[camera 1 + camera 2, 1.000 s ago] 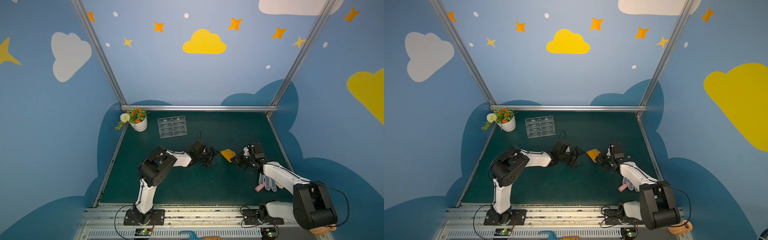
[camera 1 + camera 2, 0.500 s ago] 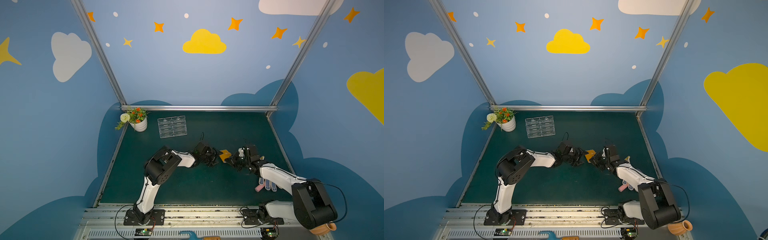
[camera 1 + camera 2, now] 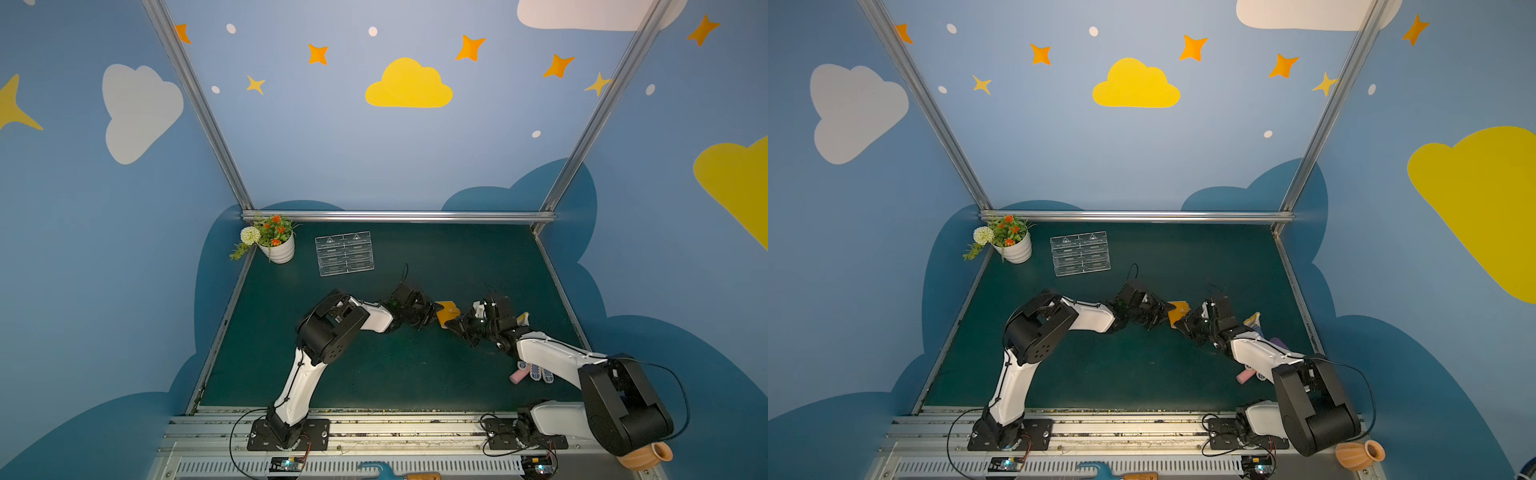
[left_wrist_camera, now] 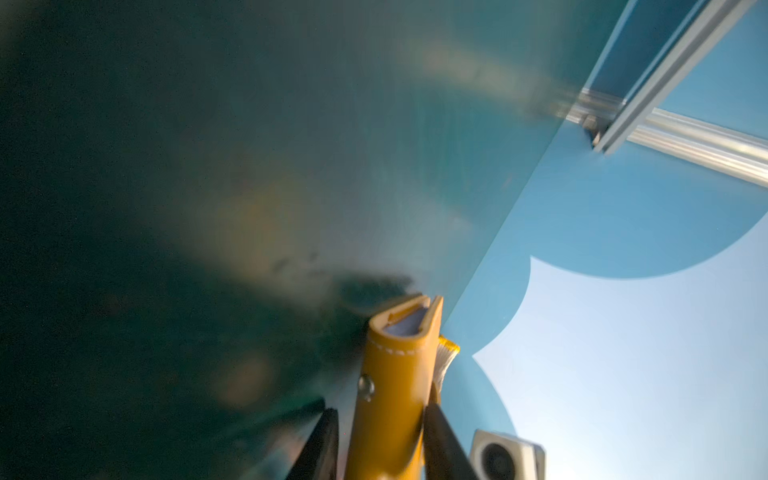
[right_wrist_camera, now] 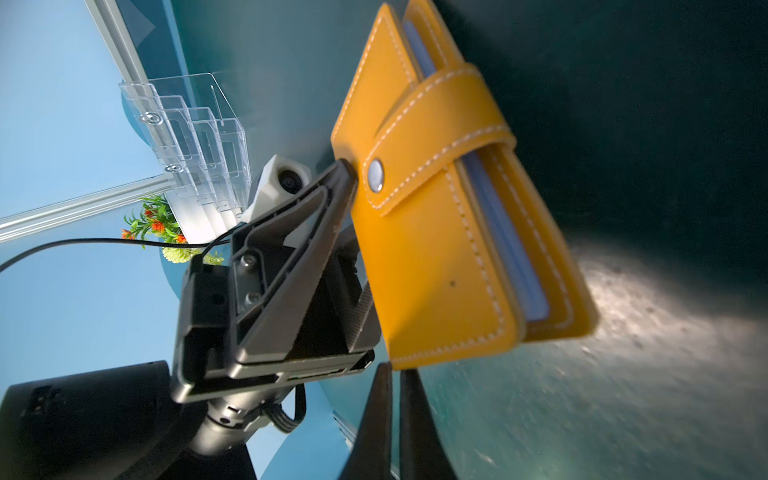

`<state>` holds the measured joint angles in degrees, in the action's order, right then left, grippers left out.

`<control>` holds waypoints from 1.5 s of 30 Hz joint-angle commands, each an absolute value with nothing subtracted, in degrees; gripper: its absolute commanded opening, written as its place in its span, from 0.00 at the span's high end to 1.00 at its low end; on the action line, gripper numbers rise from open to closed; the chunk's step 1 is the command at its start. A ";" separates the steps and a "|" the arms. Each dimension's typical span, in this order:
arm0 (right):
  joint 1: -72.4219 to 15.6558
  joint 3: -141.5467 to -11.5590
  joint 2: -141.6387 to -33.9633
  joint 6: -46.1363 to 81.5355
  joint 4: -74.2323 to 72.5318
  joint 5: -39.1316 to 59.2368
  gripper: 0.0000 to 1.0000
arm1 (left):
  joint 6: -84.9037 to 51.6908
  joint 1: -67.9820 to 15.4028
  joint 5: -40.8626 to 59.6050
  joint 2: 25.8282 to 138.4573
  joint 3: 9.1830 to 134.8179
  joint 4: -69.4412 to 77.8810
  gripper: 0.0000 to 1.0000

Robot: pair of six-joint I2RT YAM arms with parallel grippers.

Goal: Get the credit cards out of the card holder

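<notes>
You're partway through the task. The card holder (image 5: 436, 270) sits between the two grippers near the middle of the table (image 3: 374, 374), a little to the right, and looks raised off it. Your right gripper (image 5: 397, 370) is closed down to a sliver on the holder's near corner. Your left gripper (image 4: 380, 409) has its jaws drawn narrow around the spine side. One finger (image 4: 440, 440) lies against the cover and the opposite one looks a hair off, so I cannot tell whether that grip is set. The strap (image 5: 440, 124) is snapped shut. Only pale sleeve pages (image 5: 498, 232) show between the covers, and no credit cards are visible. Next, I'd judge, you need one firm hold at the spine. That frees the other gripper to pop the snap and fold the cover back without creasing the sleeves.
</notes>
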<state>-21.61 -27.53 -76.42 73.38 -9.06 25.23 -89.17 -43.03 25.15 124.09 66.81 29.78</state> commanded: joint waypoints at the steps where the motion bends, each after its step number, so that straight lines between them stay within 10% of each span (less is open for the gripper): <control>1: -21.97 -26.74 -76.95 74.75 -12.12 26.44 1.00 | -88.16 -42.59 25.02 124.98 67.59 30.47 0.72; 12: -21.42 -28.22 -75.20 72.67 -9.73 29.18 0.96 | -84.72 -40.68 25.72 121.71 64.35 32.67 0.96; 16: -21.27 -32.91 -70.79 65.16 2.57 27.59 0.45 | -79.48 -38.59 25.12 116.81 61.54 30.55 0.96; 20: -21.01 -37.98 -65.04 58.51 15.26 23.25 0.29 | -70.16 -37.30 23.60 110.84 59.65 25.05 0.96; 31: -23.17 -55.76 -69.80 38.50 34.04 18.28 0.22 | -35.99 -39.24 13.00 93.17 59.39 0.26 0.96; 45: -34.92 -65.56 -85.36 37.09 32.82 16.67 0.21 | -29.49 -43.50 2.32 89.52 59.17 -9.70 0.96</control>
<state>-33.23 -64.18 -83.79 37.41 32.36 16.93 -31.66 -42.68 5.87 90.87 59.22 -7.35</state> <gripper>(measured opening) 0.788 0.078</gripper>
